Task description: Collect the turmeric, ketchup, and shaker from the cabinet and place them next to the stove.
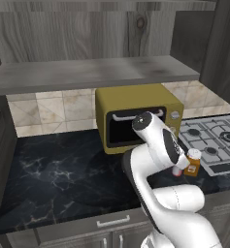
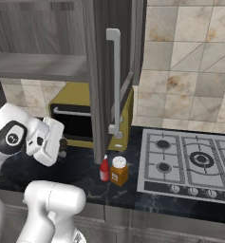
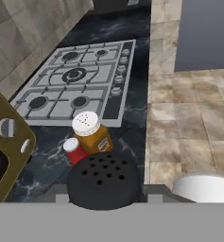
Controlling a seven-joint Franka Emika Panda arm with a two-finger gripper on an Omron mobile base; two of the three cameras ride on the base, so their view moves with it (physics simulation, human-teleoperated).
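The fingers (image 3: 104,201) are clenching the shaker (image 3: 104,182) above the bench (image 3: 42,165), near the ketchup (image 3: 74,150) and turmeric (image 3: 91,132) beside the stove (image 3: 75,80).

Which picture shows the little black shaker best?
The hand view does: the shaker sits big and close between the gripper's fingertips, its holed black top facing the camera, just in front of the ketchup and turmeric. The right base view catches only a dark sliver beside the hand. The left base view hides it behind the arm.
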